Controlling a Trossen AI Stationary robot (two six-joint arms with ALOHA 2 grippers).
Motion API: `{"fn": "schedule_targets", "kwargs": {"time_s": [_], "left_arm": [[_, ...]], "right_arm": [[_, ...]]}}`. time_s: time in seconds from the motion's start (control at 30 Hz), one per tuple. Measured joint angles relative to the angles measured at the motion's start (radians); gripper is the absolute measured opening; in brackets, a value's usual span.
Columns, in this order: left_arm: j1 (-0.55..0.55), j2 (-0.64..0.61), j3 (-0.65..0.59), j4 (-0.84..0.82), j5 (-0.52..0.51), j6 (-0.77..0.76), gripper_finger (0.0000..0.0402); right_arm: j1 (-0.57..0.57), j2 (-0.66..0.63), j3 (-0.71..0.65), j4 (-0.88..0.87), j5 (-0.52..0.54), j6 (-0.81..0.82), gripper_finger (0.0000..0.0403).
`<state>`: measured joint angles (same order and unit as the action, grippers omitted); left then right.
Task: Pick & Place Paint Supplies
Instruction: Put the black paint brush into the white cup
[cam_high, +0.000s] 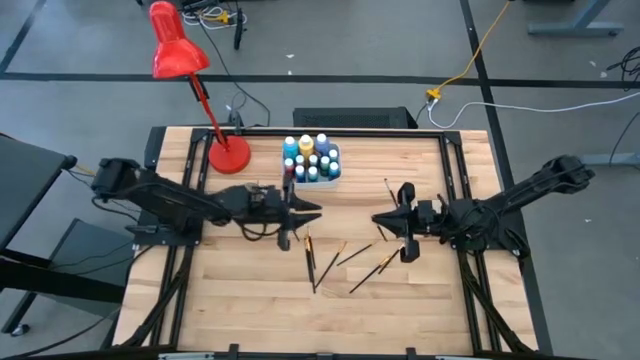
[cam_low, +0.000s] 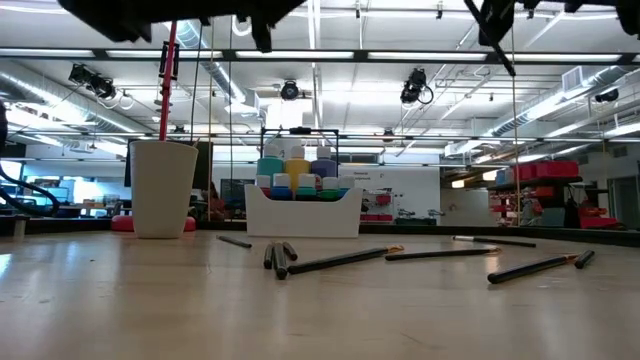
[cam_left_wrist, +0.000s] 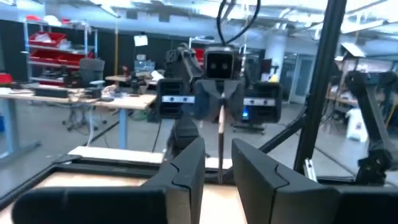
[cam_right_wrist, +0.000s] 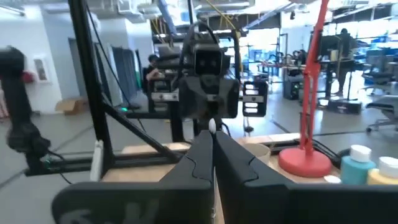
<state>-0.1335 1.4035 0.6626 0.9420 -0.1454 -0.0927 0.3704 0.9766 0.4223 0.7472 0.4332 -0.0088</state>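
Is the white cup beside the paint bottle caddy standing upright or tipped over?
Upright. In the low view the white cup stands on its base with its rim on top, beside the white caddy of paint bottles.
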Motion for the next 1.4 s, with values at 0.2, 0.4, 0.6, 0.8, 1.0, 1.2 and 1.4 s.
{"fn": "schedule_targets", "kwargs": {"time_s": [0.2, 0.4, 0.6, 0.8, 1.0, 1.2, 1.4], "left_arm": [[0.004, 0.134, 0.097, -0.010, 0.038, 0.050, 0.0100], [0.007, 0.173, 0.208, -0.106, 0.081, 0.039, 0.0151], [0.008, 0.173, 0.266, -0.246, -0.007, 0.017, 0.0206], [0.008, 0.172, 0.269, -0.234, -0.018, -0.011, 0.0228], [0.008, 0.172, 0.270, -0.224, -0.031, -0.008, 0.0229], [0.008, 0.172, 0.270, -0.207, -0.053, 0.004, 0.0225], [0.007, 0.172, 0.270, -0.219, -0.099, 0.017, 0.0224]], "right_arm": [[-0.042, 0.145, 0.022, 0.141, -0.003, -0.026, 0.0005], [-0.069, 0.240, 0.080, 0.128, -0.005, -0.066, 0.0005], [-0.086, 0.258, 0.125, 0.137, -0.006, -0.082, 0.0006], [-0.107, 0.274, 0.160, 0.139, -0.047, -0.084, 0.0006], [-0.148, 0.297, 0.220, 0.132, -0.082, -0.081, 0.0006], [-0.172, 0.386, 0.303, 0.056, -0.085, -0.087, 0.0006], [-0.172, 0.438, 0.332, 0.052, -0.081, -0.128, 0.0006]]}}
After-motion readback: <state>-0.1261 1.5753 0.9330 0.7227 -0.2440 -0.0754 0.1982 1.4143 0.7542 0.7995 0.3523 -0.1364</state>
